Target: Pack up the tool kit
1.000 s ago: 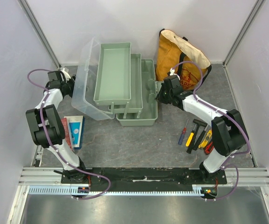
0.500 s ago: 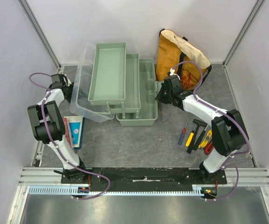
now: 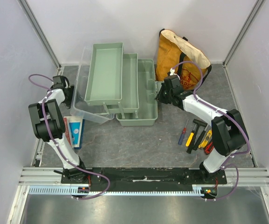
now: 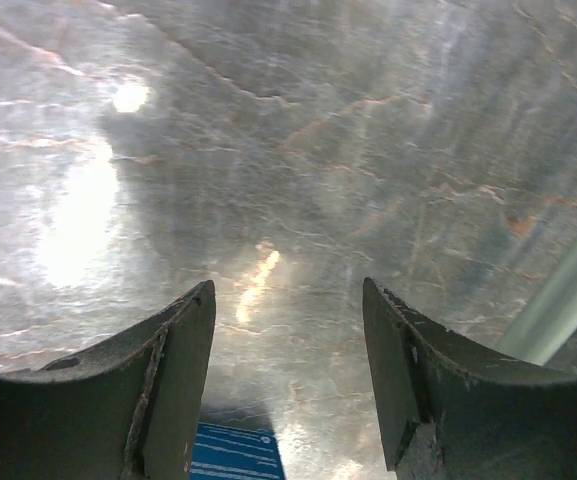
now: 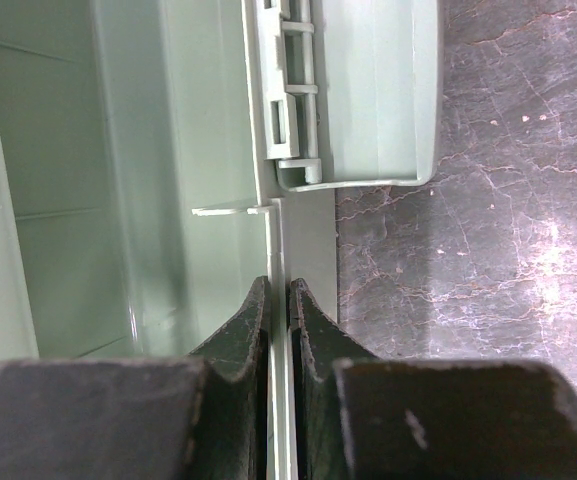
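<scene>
The sage-green toolbox stands open at the back middle. Its fold-out trays are swung out to the left over the clear lid, which lies open on the left. My right gripper is shut on the toolbox's right wall, with one finger inside and one outside. My left gripper is open and empty beside the lid's left edge; in the left wrist view only bare table lies between its fingers. Small hand tools with red, yellow and black handles lie on the table at the right.
A mustard-yellow tote bag stands behind the right arm. Flat red and blue packets lie at the left near the left arm; the blue one shows in the left wrist view. Grey walls close in the table on three sides.
The trays and the clear lid have swung further out to the left and down. My left gripper has drawn back a little towards me. The right gripper has kept its hold.
</scene>
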Motion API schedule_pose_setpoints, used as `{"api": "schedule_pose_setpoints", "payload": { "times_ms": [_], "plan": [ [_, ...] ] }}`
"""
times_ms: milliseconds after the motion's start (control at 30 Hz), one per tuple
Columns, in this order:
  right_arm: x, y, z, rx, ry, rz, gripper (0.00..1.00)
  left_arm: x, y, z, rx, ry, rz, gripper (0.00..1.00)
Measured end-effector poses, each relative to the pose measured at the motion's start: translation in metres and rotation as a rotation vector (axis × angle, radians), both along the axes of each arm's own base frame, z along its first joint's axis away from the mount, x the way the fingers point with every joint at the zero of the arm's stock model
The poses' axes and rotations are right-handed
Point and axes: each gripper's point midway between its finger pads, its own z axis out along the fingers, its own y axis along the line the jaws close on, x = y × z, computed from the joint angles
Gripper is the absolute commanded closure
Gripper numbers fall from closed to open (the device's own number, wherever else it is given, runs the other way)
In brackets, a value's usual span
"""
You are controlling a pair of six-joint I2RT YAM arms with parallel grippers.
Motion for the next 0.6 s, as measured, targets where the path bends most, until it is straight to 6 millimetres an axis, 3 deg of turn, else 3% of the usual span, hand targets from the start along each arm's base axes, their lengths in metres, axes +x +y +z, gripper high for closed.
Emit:
{"api": "schedule_pose_setpoints", "payload": {
  "times_ms": [333,600],
  "plan": [
    [0.0,0.0,0.0,0.001,0.0,0.001,0.87,-0.007,0.035,-0.001,0.051,0.023,0.075,0.4],
    [0.0,0.0,0.0,0.003,0.001,0.0,0.83,-0.008,0.045,-0.002,0.081,0.024,0.094,0.4]
  ]
}}
